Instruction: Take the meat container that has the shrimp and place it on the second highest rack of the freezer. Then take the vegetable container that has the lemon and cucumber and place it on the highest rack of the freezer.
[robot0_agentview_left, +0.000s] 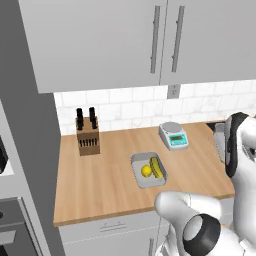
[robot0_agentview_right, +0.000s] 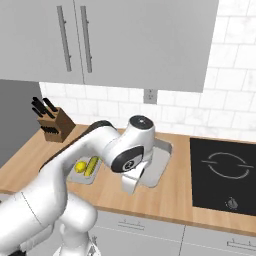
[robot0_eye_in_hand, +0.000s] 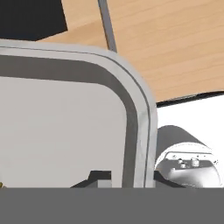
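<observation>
Above the table (robot0_agentview_right: 165, 200), my pincer (robot0_eye_in_hand: 131, 177) straddles the meat tray's (robot0_eye_in_hand: 65, 131) corner rim; I cannot tell whether it grips. The tray lies at three o'clock from the lemon (robot0_agentview_right: 80, 166). A thin corner hold could let it tilt, slip, and spill the shrimp.

Left base view: from behind the arm, left side, looking forward and down on the desk (robot0_agentview_left: 100, 190). Right base view: same desk (robot0_agentview_right: 170, 195) from the right; both share the knife block (robot0_agentview_left: 88, 136). Hand view: very close above a grey tray (robot0_eye_in_hand: 135, 113).
</observation>
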